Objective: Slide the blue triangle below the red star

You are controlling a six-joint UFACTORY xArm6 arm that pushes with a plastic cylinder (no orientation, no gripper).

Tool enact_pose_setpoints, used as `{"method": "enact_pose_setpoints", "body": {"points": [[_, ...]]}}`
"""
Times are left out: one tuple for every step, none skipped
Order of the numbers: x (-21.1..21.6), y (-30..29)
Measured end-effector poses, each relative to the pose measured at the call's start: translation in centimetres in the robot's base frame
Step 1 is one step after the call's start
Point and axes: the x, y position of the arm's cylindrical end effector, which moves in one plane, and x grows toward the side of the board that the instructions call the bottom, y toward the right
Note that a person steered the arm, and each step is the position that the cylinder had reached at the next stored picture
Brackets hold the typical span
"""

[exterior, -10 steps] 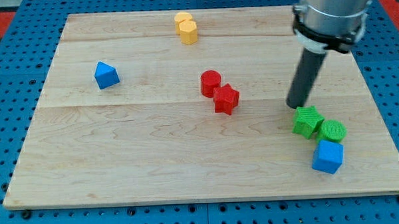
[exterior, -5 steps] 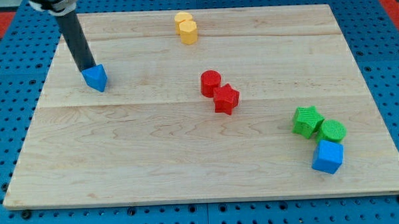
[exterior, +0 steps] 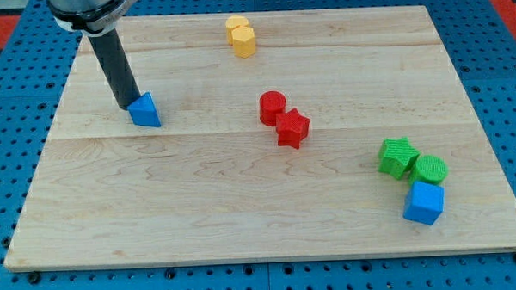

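Note:
The blue triangle lies on the left part of the wooden board. My tip touches its upper left side. The red star sits near the board's middle, well to the right of the triangle. A red cylinder touches the star's upper left.
Two yellow blocks stand together at the view's top centre. At the right are a green star, a green cylinder and a blue cube, close together.
My tip crossed from the right side to the blue triangle, then pushed it down and to the right by a short way.

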Motion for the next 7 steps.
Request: {"method": "enact_pose_setpoints", "body": {"points": [[0.6, 1.6], [2.5, 4.3], [5.1, 7.1], [7.5, 9.5], [9.2, 11.7], [10.4, 13.7], [11.1, 15.2]]}}
